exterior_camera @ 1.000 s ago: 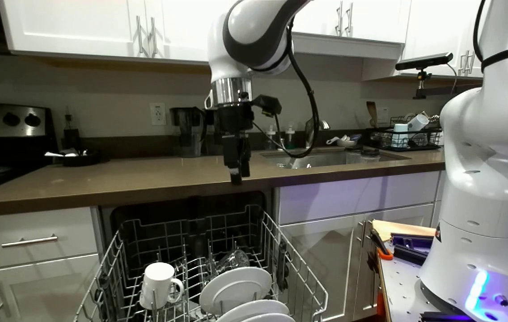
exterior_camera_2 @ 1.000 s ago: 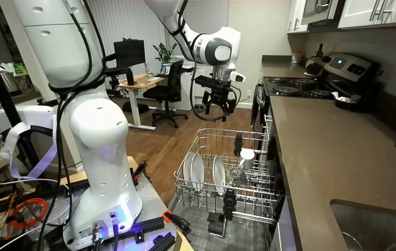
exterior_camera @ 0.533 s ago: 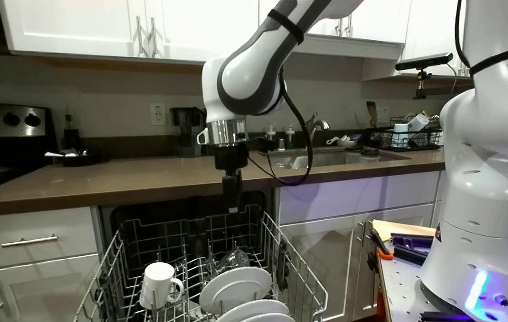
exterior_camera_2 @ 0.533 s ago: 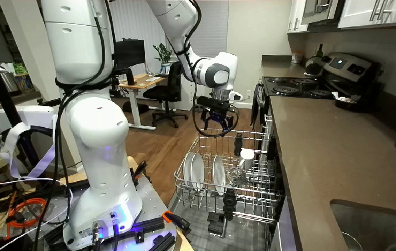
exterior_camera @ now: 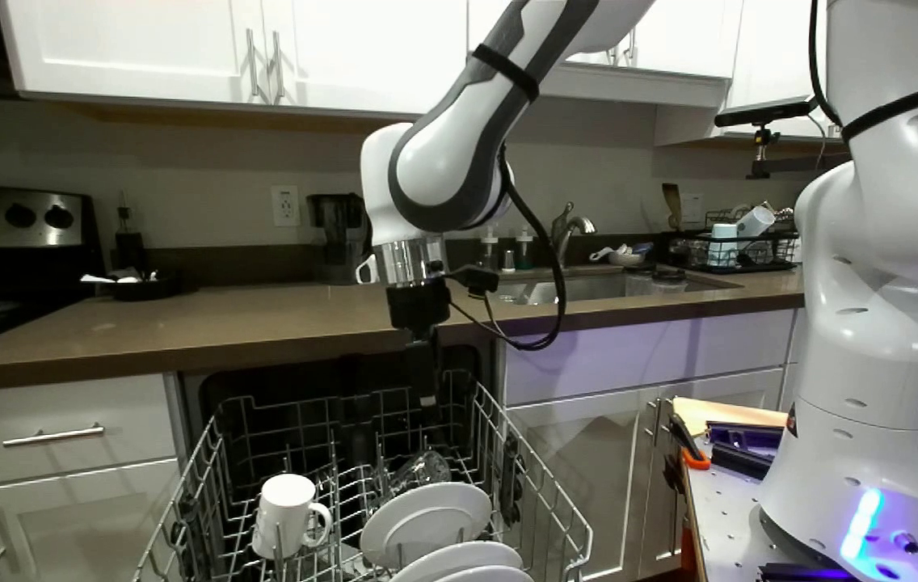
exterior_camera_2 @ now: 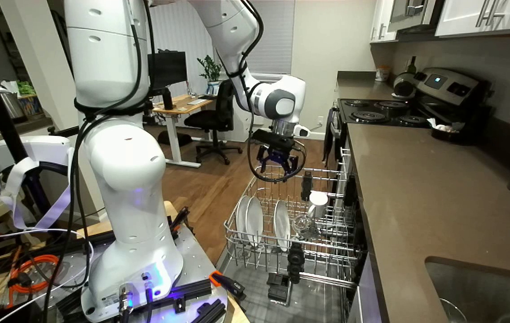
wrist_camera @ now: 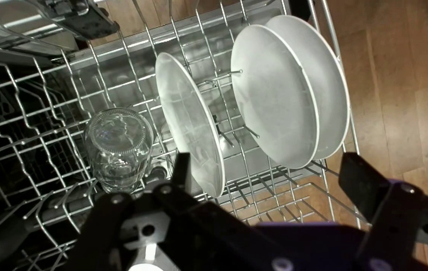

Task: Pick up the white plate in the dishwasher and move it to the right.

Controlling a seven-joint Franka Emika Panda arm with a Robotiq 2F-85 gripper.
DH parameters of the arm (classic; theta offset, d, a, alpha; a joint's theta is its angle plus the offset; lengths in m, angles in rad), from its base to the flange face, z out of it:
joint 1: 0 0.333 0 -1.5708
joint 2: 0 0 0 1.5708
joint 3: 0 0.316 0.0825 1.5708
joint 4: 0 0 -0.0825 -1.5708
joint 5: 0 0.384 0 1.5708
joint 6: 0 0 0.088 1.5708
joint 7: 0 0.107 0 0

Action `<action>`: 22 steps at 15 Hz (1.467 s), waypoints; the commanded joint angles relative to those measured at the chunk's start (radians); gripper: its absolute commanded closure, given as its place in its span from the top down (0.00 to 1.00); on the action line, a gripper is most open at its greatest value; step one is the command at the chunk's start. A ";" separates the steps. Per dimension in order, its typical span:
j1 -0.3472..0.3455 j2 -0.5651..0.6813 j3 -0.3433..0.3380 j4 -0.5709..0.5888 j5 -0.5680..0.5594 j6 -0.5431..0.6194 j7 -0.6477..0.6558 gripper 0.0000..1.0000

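Note:
A white plate stands upright on edge in the pale grey wire rack of the open dishwasher. It also shows in both exterior views. Two similar plates stand close together to one side of it, near the rack's outer end. My gripper is open and empty, with its fingers wide apart. In both exterior views the gripper hangs above the rack, apart from the plates. In the wrist view the single plate's lower end appears beside the left finger.
A clear glass lies beside the single plate, and a white mug stands in the rack near it. Upright tines and the rack's wire walls surround the plates. The brown countertop edge runs behind the gripper.
The arm has come down from above counter height towards the rack, quickly at first, then only a little in the last half second. The gripper stays open. The plates have not moved.

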 commanded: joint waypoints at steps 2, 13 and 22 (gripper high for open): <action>-0.007 0.097 0.024 0.008 -0.041 0.130 -0.028 1.00; -0.113 0.406 0.049 0.176 -0.149 0.270 -0.204 1.00; -0.177 0.536 0.110 0.281 -0.155 0.236 -0.280 0.47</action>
